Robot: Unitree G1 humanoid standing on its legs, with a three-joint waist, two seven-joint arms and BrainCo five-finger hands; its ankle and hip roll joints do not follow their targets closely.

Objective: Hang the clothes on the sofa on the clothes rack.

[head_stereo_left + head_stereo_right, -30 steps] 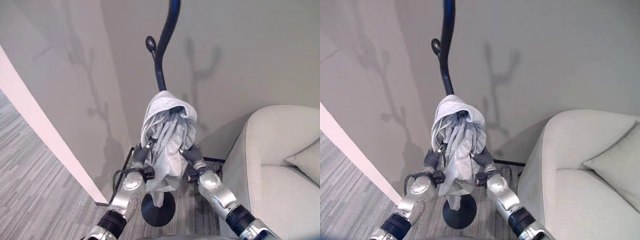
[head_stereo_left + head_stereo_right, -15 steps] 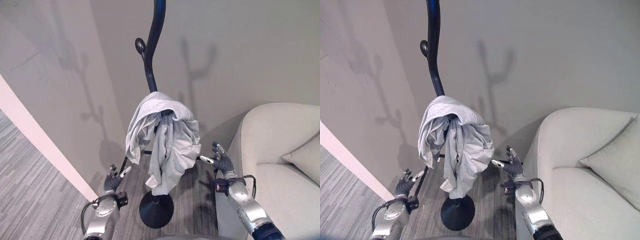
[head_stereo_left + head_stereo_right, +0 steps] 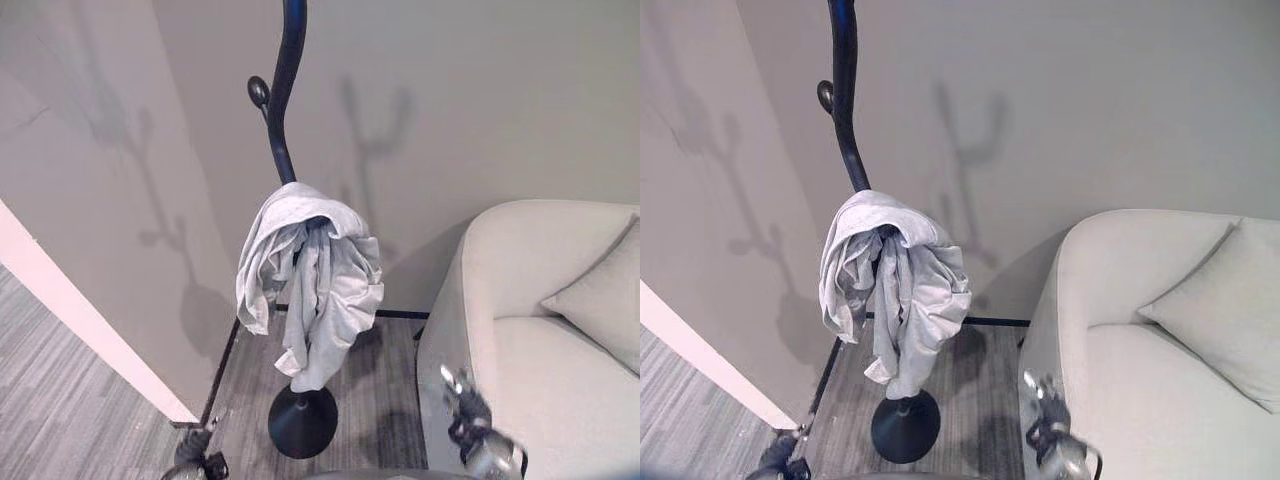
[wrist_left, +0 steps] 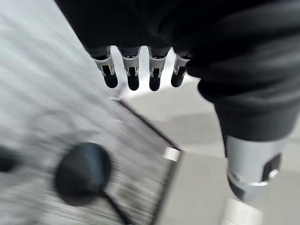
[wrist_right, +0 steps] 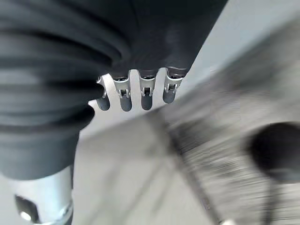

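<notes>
Dark ribbed cover over left hand (image 4: 154, 28), silver fingers (image 4: 132, 70) with dark tips, silver thumb, right hand (image 5: 140, 42) alike

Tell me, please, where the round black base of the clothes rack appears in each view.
Left eye view: the base at bottom centre, under the grey garment.
Right eye view: at the bottom, left of centre.
Left wrist view: a dark disc past the left hand's fingers.
Right wrist view: a blurred dark shape, probably it, past the right hand's fingers.
Shared landmark: the striped grey carpet around it.
</notes>
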